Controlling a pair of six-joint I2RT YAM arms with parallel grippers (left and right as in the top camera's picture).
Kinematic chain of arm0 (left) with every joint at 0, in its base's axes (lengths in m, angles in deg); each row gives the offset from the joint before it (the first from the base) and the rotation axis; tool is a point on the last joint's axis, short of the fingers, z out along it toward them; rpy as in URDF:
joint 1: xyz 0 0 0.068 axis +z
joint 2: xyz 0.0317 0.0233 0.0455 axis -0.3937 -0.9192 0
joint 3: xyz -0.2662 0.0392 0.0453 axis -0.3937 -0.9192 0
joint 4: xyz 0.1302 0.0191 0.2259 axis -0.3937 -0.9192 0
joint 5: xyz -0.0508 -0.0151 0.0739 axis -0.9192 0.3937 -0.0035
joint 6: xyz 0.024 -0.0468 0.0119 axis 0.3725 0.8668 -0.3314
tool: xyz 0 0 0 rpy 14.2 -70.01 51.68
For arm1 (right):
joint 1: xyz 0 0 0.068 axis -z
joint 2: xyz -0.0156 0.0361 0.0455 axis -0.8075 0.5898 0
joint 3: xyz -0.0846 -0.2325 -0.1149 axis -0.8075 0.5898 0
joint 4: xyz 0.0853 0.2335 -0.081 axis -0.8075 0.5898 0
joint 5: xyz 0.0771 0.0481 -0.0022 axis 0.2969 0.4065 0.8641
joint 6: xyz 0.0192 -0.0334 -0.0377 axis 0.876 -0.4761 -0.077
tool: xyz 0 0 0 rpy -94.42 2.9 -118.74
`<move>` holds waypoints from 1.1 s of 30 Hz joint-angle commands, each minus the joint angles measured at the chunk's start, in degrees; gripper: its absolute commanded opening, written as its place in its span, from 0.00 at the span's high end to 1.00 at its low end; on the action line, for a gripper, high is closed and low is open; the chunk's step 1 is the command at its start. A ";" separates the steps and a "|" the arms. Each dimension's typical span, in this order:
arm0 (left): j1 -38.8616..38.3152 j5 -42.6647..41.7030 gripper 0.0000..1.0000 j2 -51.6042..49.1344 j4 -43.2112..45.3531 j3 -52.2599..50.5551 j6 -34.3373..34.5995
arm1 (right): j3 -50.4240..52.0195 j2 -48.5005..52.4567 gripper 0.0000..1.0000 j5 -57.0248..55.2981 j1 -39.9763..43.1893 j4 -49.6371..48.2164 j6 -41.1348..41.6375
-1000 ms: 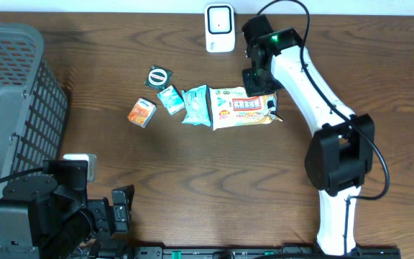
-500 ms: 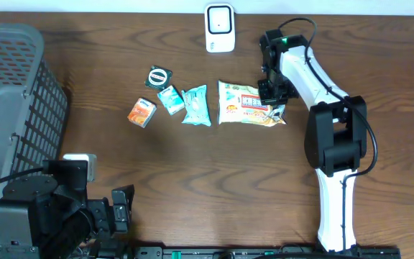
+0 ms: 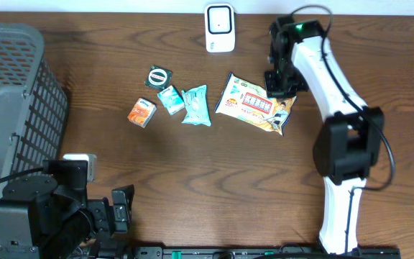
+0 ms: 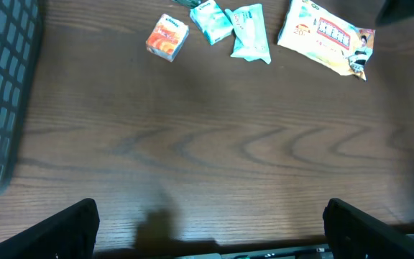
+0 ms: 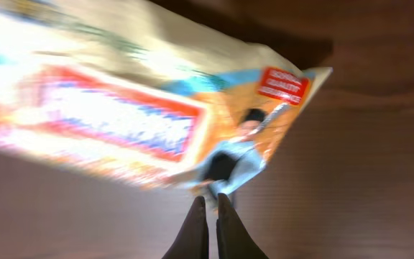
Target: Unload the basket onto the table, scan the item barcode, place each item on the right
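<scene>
Far left, a grey basket (image 3: 20,93) is parked at the table's 9 o'clock edge. The left gripper (image 4: 210,210) is down at about 7 o'clock with its jaws spread wide and nothing between them, so it isn't really in play here.

Moving right, a little cluster is laid out mid-table: an orange box (image 3: 141,113), a round green tin (image 3: 159,76), a small teal packet (image 3: 169,99) and a bigger teal pack (image 3: 195,105). None of them are being touched.

The white scanner (image 3: 220,28) is stood at the 12 o'clock edge.

Then the actual item: the snack packet (image 3: 256,106), just right of centre. It's lying on a slant, with its long axis running roughly from 10 o'clock to 4 o'clock. The right gripper is above its edge on the 2 o'clock side, not holding it. In the wrist view the fingers (image 5: 196,223) are pressed together above the packet, with no film between them. It isn't clamped.

The bit that matters: from the packet, the scanner sits at about 11 o'clock, near but clearly apart. The right arm is much the nearer one, so the packet would probably need to be carried that way and turned. Where the barcode is can't be told.
</scene>
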 commanded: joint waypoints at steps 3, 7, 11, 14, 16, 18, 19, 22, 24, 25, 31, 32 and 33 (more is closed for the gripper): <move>-0.02 0.57 0.02 -0.11 0.00 0.15 0.46 | -0.70 -2.21 0.99 6.29 -3.98 -5.22 -0.26; -0.02 0.57 0.02 -0.11 0.00 0.15 0.46 | 1.64 -0.96 0.99 6.23 -6.64 -11.30 2.91; -0.02 0.55 0.02 -0.11 0.00 0.15 0.46 | 6.27 -0.02 0.99 2.60 -9.14 -17.90 6.45; -0.02 0.57 0.02 -0.11 -0.02 0.15 0.46 | 10.86 0.04 0.99 -2.21 -10.21 -21.84 10.16; -0.02 0.57 0.02 -0.11 -0.02 0.15 0.46 | 14.34 0.04 0.99 -2.36 -10.54 -24.74 10.86; -0.02 0.55 0.02 -0.11 0.00 0.15 0.46 | 17.59 0.04 0.99 -1.25 -10.91 -27.21 10.84; -0.02 0.57 0.02 -0.11 0.00 0.15 0.46 | 18.60 0.04 0.99 -0.63 -11.08 -28.02 10.84; -0.02 0.55 0.03 -0.11 -0.02 0.15 0.46 | 20.35 0.04 0.99 1.33 -11.87 -28.94 10.75; -0.02 0.55 0.02 -0.11 0.00 0.15 0.46 | 19.98 0.02 0.99 2.05 -12.24 -28.89 10.03; -0.02 0.57 0.03 -0.11 0.00 0.15 0.46 | 18.97 0.00 0.99 2.45 -12.37 -28.35 9.77; -0.02 0.57 0.02 -0.11 -0.02 0.15 0.46 | 7.26 0.00 0.99 3.10 -12.09 -16.31 7.32; -0.02 0.57 0.03 -0.11 -0.02 0.15 0.46 | 5.03 0.00 0.99 2.45 -11.96 -12.98 7.34; -0.02 0.55 0.02 -0.11 -0.02 0.15 0.46 | 3.17 0.00 0.99 1.42 -11.82 -9.68 7.32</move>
